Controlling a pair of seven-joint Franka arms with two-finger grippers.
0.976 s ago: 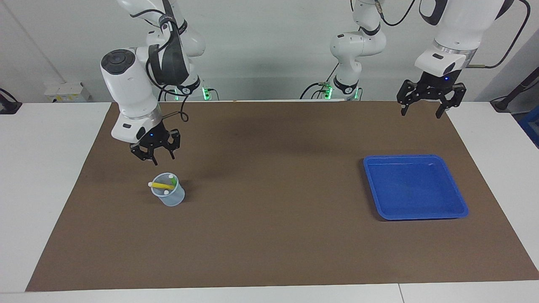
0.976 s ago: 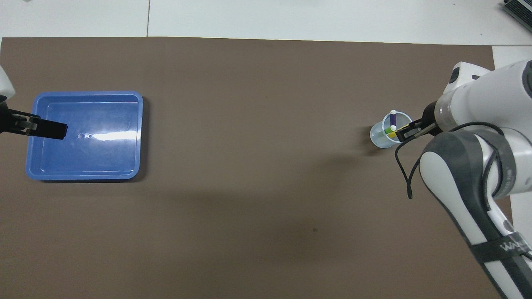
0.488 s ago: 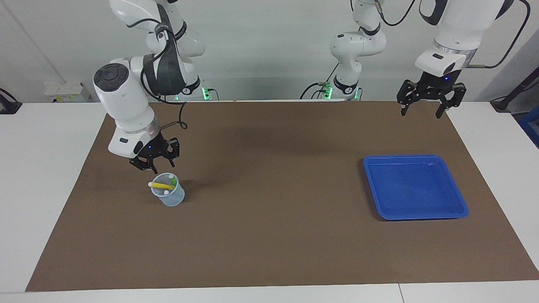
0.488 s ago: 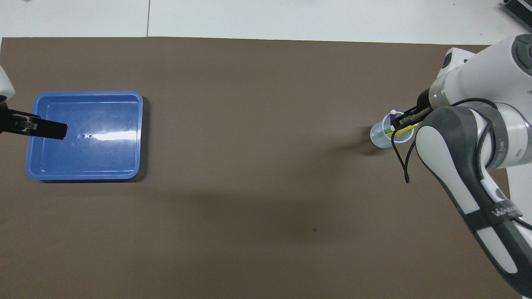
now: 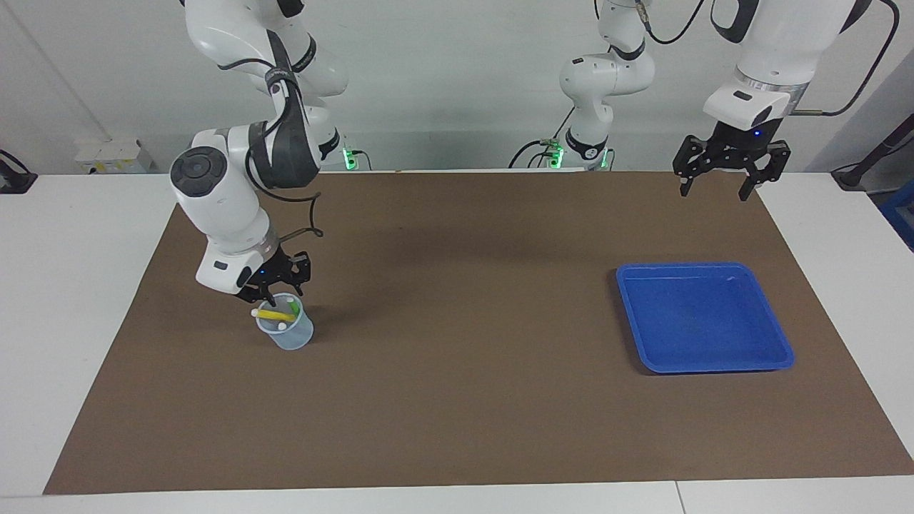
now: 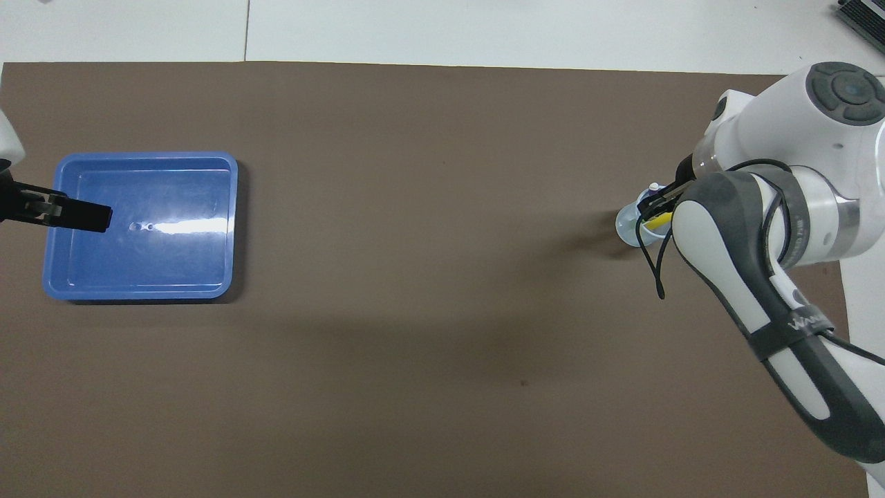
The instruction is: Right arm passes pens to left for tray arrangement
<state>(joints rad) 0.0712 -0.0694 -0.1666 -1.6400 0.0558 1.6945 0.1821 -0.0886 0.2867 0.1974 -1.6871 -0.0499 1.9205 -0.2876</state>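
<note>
The small translucent cup [image 5: 287,333] stands on the mat toward the right arm's end and holds the pens. A yellow pen [image 5: 275,314] lies slanted across its mouth, with a green pen [image 5: 293,308] beside it. My right gripper [image 5: 283,293] is down at the cup's rim, fingers apart, holding nothing. In the overhead view the right arm hides most of the cup [image 6: 628,226]; a bit of yellow pen [image 6: 658,221] shows. The blue tray [image 5: 703,321] lies empty toward the left arm's end. My left gripper [image 5: 717,187] waits open, raised.
A brown mat [image 5: 457,371] covers most of the white table. From overhead, a finger [image 6: 76,216] of the left gripper shows over the tray's [image 6: 145,157] edge. The right arm's forearm [image 6: 753,277] reaches over the mat's corner.
My right gripper has come down from above the cup to its rim. Left arm, tray and cup have not moved.
</note>
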